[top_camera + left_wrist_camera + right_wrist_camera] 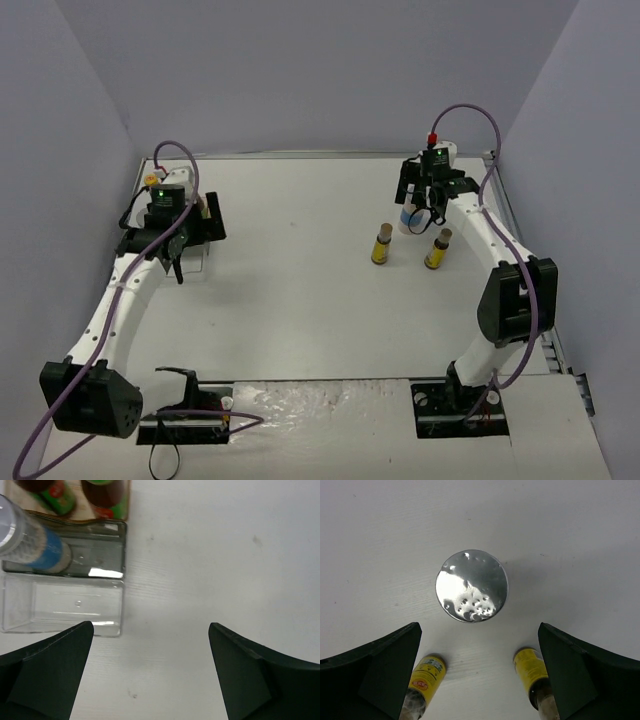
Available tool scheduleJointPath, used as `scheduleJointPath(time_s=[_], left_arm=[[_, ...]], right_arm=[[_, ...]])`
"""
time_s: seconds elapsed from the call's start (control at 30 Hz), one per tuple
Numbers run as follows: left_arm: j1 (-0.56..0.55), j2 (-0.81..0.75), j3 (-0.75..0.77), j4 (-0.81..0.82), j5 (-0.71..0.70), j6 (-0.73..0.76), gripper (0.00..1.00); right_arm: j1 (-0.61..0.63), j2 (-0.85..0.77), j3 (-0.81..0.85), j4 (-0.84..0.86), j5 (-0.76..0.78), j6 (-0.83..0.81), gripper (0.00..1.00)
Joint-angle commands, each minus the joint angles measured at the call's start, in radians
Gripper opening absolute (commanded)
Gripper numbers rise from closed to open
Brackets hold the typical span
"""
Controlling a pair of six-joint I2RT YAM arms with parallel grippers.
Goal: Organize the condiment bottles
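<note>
R gripper (479, 630) wide over jar (471, 585)

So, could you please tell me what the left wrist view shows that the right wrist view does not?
Left wrist only: the clear tray, a blue-labelled jar in it, two dark bottles at its amber back. Right wrist only: a silver-lidded jar seen from above, two yellow bottles near it. Shared: the white table, and the left tool and right tool both open and empty.

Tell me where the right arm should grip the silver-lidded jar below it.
Come straight down, fingers on the round body below the lid: the silver-lidded jar stands upright, centred under the open right gripper, apart from the yellow bottles.
</note>
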Motion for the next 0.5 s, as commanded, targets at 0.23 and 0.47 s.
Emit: scheduleJointPath(time_s=[0.23,0.47], left_arm=[[-0.13,-0.118,-0.065,0.098,0.042,0.023,0.97],[-0.13,-0.138,-0.075,0.126,0.028,0.044,0.97]], right_arm=[[-0.015,0.095,0.066,0.14,-0.002,-0.071,0.78],[-0.01,0.108,0.087,0.161,-0.06,-0.124,0.41]])
